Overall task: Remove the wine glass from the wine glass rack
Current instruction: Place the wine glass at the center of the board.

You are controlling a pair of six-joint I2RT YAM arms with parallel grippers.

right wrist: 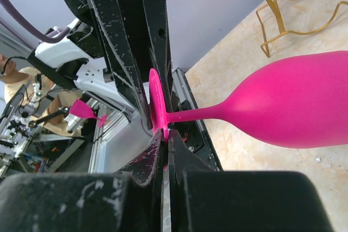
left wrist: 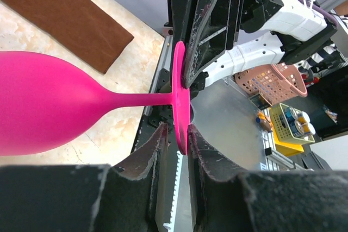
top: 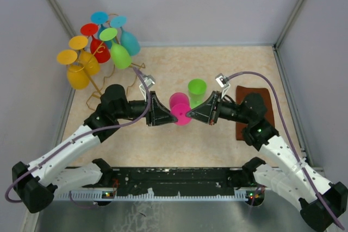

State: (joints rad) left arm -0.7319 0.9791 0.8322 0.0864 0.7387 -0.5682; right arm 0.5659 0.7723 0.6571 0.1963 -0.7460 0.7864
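A pink wine glass (top: 179,107) hangs upside down in the air over the middle of the table, its bowl (left wrist: 43,107) pointing down. My right gripper (top: 188,114) is shut on the rim of its round foot (right wrist: 157,107), which is pinched between the fingertips (right wrist: 166,137). My left gripper (top: 173,113) straddles the opposite rim of the foot with its jaws slightly apart (left wrist: 176,134), and a gap shows beside the foot. The golden wine glass rack (top: 97,84) stands at the far left, with several coloured glasses hanging on it.
A green glass (top: 197,88) stands upright on the table just behind the pink one. A brown mat (top: 253,112) lies at the right. Yellow (top: 79,74), green (top: 120,55) and teal (top: 129,42) glasses hang on the rack. Grey walls enclose the table.
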